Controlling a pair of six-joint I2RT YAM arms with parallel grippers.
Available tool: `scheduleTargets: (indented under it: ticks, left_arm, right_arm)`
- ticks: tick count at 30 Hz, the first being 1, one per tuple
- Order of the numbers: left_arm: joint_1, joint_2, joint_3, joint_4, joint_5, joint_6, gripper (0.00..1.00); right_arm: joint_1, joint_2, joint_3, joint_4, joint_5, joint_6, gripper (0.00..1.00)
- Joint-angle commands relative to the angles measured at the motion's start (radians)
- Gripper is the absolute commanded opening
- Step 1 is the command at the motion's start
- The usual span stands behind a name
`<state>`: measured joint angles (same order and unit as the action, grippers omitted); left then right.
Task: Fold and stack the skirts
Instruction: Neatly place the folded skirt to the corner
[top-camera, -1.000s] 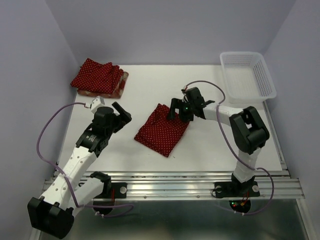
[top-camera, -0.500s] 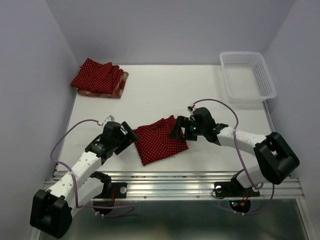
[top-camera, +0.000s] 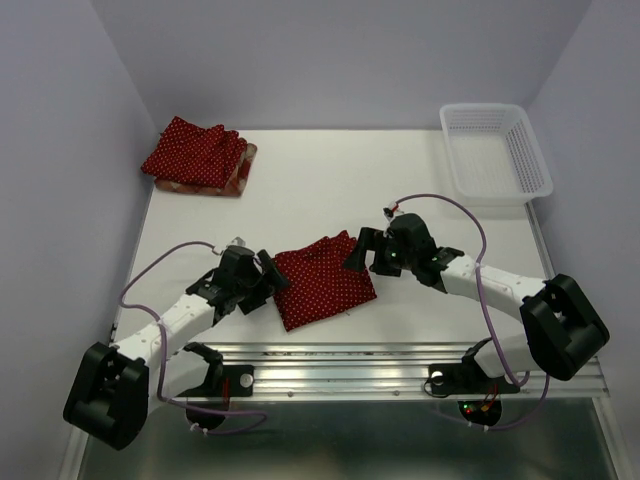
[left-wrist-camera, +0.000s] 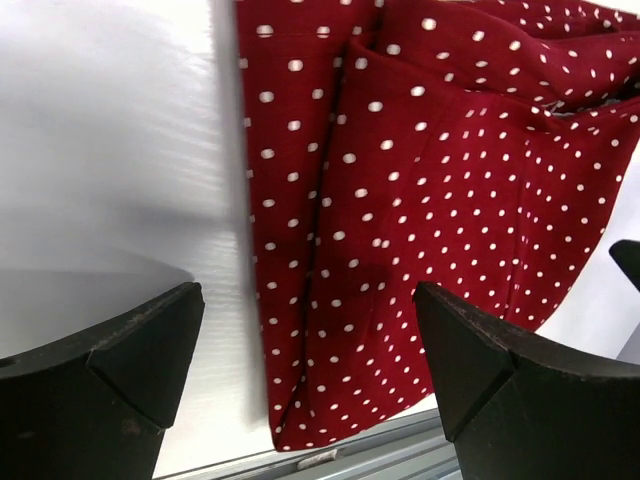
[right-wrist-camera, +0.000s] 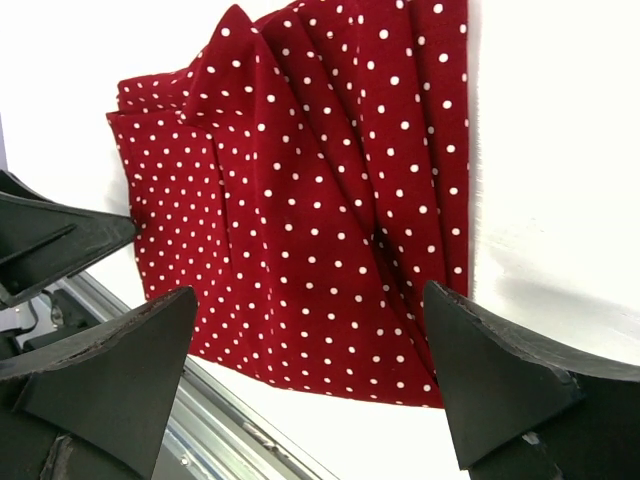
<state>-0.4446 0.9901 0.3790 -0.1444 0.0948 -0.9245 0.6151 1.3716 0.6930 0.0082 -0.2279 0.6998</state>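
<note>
Two dark red polka-dot skirts (top-camera: 322, 285) (top-camera: 195, 150), one plaid skirt (top-camera: 243, 172), one white mesh basket (top-camera: 536, 160), two robot arms (top-camera: 180, 320) (top-camera: 490, 285)

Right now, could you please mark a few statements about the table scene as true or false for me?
1. The dark red polka-dot cloth skirt lies near the white table's front edge. True.
2. The left fingers are shut on it. False: they stand open at its left edge.
3. The white plastic mesh basket holds a skirt. False: no skirt is in it.
4. At the far left corner, a folded polka-dot skirt lies on a red-and-cream plaid skirt. True.
</note>
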Motion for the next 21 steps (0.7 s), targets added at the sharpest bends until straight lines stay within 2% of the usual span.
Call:
scheduleTargets:
  ticks: [1,4,8,15,19,20,21]
  left_arm:
    - [-0.023,0.080,0.038,0.005,0.037,0.082,0.99]
    - [-0.026,0.120,0.064,-0.001,0.057,0.114,0.98]
    - [-0.028,0.205,0.106,-0.020,0.065,0.148,0.77]
    - [-0.052,0.309,0.187,-0.076,0.023,0.162,0.48]
    - [-0.065,0.344,0.233,-0.102,-0.015,0.180,0.17]
    - [-0.065,0.352,0.250,-0.113,-0.036,0.185,0.02]
    - [-0.066,0.355,0.267,-0.139,-0.058,0.188,0.00]
  right_arm:
    - [-0.003,-0.034,0.017,0.007,0.039,-0.026,1.00]
    - [-0.003,-0.043,0.019,0.001,0.045,-0.036,1.00]
    - [-0.003,-0.063,0.025,-0.005,0.062,-0.052,1.00]
    - [-0.003,-0.100,0.026,-0.047,0.088,-0.074,1.00]
    - [-0.012,-0.120,0.028,-0.063,0.108,-0.089,1.00]
    - [-0.012,-0.124,0.028,-0.066,0.116,-0.094,1.00]
    - [-0.012,-0.128,0.030,-0.071,0.124,-0.100,1.00]
